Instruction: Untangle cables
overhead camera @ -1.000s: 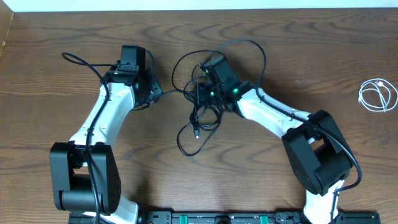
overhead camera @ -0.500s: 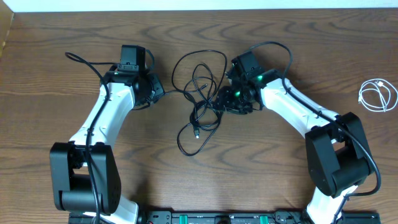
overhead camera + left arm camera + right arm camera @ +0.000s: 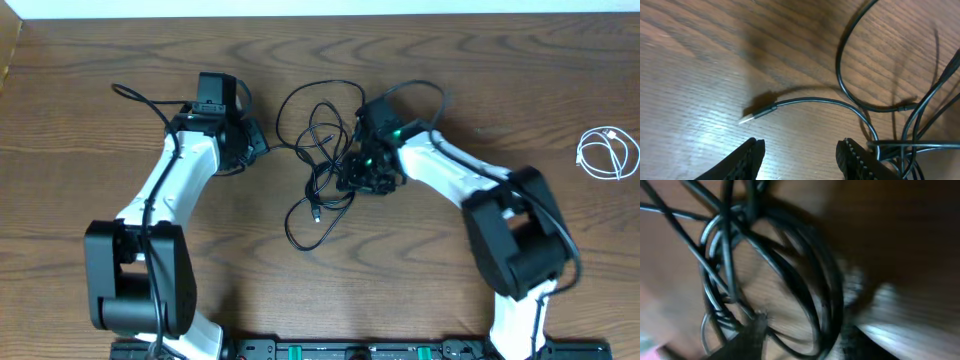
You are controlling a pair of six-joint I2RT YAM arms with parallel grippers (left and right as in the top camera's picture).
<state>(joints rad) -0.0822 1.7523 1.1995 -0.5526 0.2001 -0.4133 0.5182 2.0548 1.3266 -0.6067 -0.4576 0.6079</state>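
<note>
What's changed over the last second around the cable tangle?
The right end effector moved from the top of the tangled thin black cables down to their right edge; whether it grips any is unclear. The left end effector stayed open beside the tangle, and the coiled white cable at far right did not move.

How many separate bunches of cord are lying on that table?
2. A black tangle lies in the middle; a small white coil lies alone near the right edge. More cords may hide inside the tangle.
</note>
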